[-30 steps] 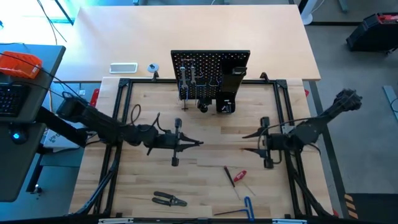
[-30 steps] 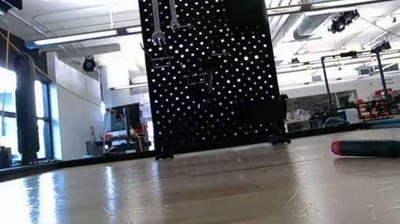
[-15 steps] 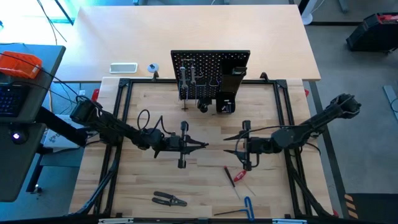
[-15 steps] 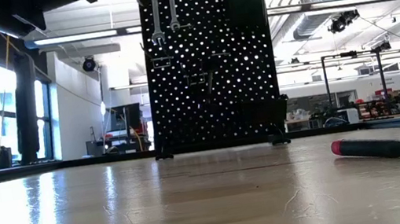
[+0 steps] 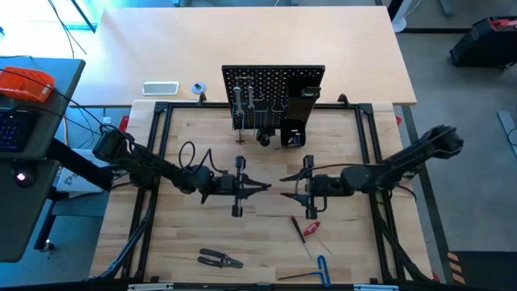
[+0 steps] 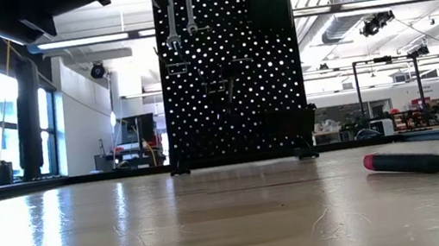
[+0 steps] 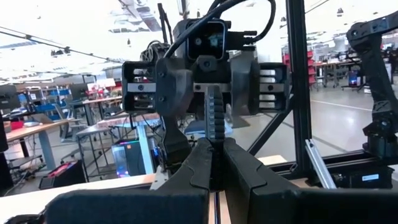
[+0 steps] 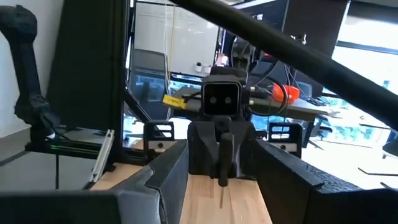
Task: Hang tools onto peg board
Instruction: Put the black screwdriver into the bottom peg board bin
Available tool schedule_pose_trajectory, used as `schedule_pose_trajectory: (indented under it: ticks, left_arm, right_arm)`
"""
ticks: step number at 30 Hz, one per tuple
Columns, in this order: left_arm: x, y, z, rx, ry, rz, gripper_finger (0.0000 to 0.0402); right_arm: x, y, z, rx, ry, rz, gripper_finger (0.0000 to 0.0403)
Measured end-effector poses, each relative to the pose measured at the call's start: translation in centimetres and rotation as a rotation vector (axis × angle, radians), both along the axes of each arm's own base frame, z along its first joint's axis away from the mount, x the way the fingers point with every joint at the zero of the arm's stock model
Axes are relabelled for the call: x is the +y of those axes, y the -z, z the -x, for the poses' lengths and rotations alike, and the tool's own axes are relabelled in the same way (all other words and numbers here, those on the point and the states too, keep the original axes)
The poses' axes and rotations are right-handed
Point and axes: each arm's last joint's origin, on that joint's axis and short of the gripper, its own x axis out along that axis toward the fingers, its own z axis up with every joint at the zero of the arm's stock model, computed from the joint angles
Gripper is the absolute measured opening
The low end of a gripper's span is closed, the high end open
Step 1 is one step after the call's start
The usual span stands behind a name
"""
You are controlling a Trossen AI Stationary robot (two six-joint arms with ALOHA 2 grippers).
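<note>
Currently both hands face off mid-surface before the upright black perforated peg board point(image 5: 273, 95): left hand point(image 5: 260, 187) shut on a thin dark-handled tool; right hand point(image 5: 283, 179) spread, empty. Red-handled screwdriver point(image 5: 306, 230) lies just behind the right hand, farther from the board: light, rigid, rolls; grab the handle.

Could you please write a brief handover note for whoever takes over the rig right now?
Left tool: shut, holding a thin dark-handled tool upright, mid-table, pointing at the right arm.
Right tool: open and empty, facing the left one tip to tip.
Peg board: upright at the table's far edge.
Done: two silver wrenches hang at the board's top left; a few more dark items are on it, hard to identify.
Left: the red-handled screwdriver, black-handled pliers and blue-handled hex key lie on the near table, untouched.
</note>
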Motion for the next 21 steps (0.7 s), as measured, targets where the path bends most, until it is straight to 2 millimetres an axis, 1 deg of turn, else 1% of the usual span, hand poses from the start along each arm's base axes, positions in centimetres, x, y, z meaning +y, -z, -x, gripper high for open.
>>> schedule_pose_trajectory:
  ticks: [6,15,21]
  left_arm:
    - [0.0,0.0,0.0,-0.005,0.007,-0.001,0.0009]
    - [0.0,0.0,0.0,-0.003,0.007,-0.001,0.0009]
    - [-0.1,0.0,0.0,0.003,0.014,-0.004,0.0009]
  right_arm:
    - [-0.2,0.6,-1.4,0.014,0.003,-0.003,0.0174]
    - [-0.1,0.6,-4.0,0.025,0.011,0.001,0.0174]
    - [0.1,0.8,-4.8,0.035,0.010,0.007,0.0172]
